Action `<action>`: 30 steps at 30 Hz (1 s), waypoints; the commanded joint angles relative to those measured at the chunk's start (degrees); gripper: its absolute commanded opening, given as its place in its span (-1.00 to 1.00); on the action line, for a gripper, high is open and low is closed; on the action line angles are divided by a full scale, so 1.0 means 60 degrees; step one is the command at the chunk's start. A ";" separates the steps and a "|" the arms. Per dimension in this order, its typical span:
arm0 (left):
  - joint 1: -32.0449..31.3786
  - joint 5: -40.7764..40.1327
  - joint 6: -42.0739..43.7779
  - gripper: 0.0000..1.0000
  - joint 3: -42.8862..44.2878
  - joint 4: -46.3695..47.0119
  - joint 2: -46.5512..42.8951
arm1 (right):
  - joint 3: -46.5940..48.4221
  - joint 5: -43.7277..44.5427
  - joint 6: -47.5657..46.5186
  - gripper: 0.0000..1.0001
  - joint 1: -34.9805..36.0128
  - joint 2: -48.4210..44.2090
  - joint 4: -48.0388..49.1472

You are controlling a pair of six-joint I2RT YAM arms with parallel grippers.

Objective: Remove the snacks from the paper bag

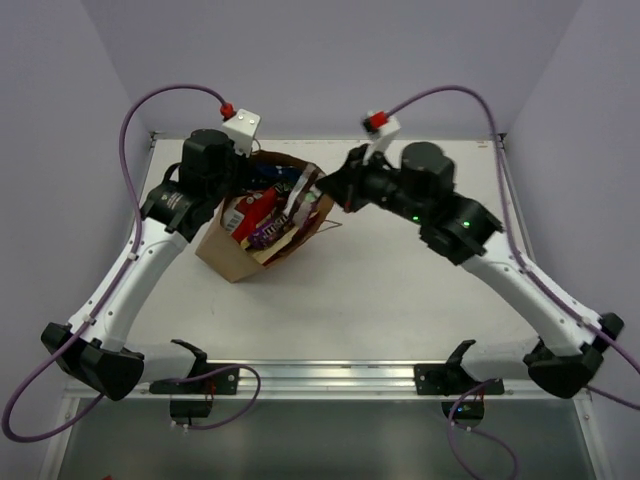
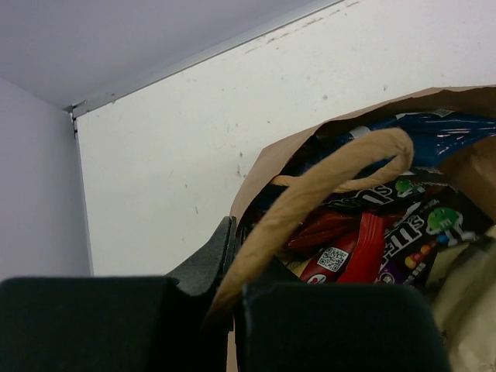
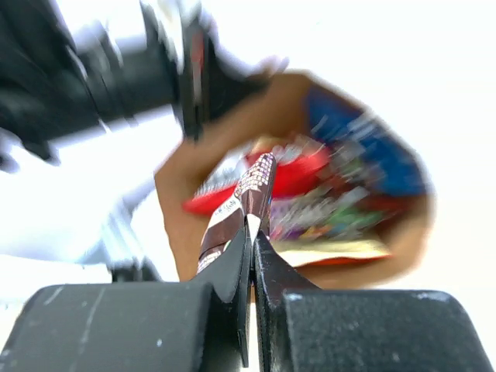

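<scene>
The brown paper bag (image 1: 228, 250) lies tilted on the white table, its mouth facing up and right. My left gripper (image 1: 243, 178) is at the bag's back rim. In the left wrist view it (image 2: 231, 271) is shut on the bag's loop handle (image 2: 333, 174). Inside the bag I see a blue packet (image 2: 446, 132), a red packet (image 2: 360, 248) and a dark brown candy packet (image 2: 422, 221). My right gripper (image 1: 325, 187) is at the bag's mouth, shut on a dark brown and white candy bar (image 1: 301, 196). The right wrist view shows the gripper (image 3: 253, 232) pinching the bar (image 3: 249, 190) by its end.
The table (image 1: 400, 290) is boxed in by lilac walls at the back and both sides. A metal rail (image 1: 330, 375) with two black clamps runs along the near edge. The arms' purple cables arch over the back corners.
</scene>
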 commanded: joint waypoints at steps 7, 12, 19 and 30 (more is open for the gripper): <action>0.0554 -0.0326 -0.0440 -1.00 -0.0126 0.0842 -0.0318 | -0.1018 0.0475 -0.0136 -1.00 -0.3698 -0.2555 -0.0112; 0.0584 -0.0194 -0.0440 -1.00 -0.0170 0.0842 -0.0406 | -0.1706 0.0959 0.0068 -1.00 -0.4900 -0.2101 -0.0126; 0.0598 0.0011 -0.0425 -1.00 -0.0214 0.0916 -0.0464 | -0.4442 -0.1703 0.0903 -1.00 -0.4932 -0.0389 0.2359; 0.0613 0.0303 -0.0454 -1.00 -0.0185 0.0813 -0.0538 | -0.4375 -0.1476 0.0540 0.19 -0.4404 0.1433 0.2632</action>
